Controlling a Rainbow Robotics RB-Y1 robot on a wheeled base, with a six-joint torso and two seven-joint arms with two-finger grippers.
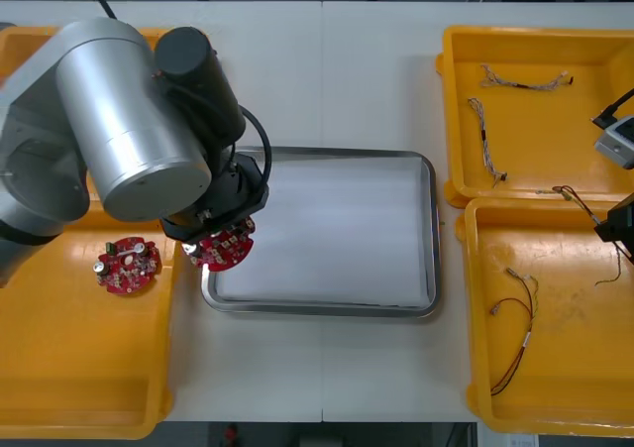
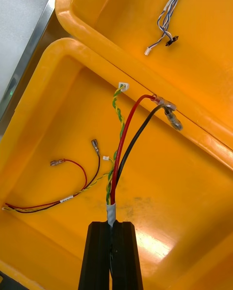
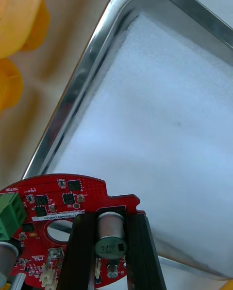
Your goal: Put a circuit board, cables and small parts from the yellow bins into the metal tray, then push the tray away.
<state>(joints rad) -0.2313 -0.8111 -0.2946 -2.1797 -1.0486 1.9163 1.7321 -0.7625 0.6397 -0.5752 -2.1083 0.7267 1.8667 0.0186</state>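
My left gripper (image 1: 222,245) is shut on a round red circuit board (image 1: 230,254), held just above the near left corner of the metal tray (image 1: 432,231). In the left wrist view the fingers (image 3: 82,236) clamp the board (image 3: 58,197) at a small metal cylinder, over the tray's rim (image 3: 73,110). My right gripper (image 1: 608,231) hangs over the near right yellow bin (image 1: 575,378). There it is shut (image 2: 112,224) on the middle of a red, black and yellow twisted cable (image 2: 124,139), which trails over the bin floor.
A second circuit board (image 1: 129,266) lies in the near left bin (image 1: 79,368). A red and black cable (image 1: 517,333) lies in the near right bin. Blue and white cables (image 1: 485,142) lie in the far right bin (image 1: 540,31). The tray is white inside.
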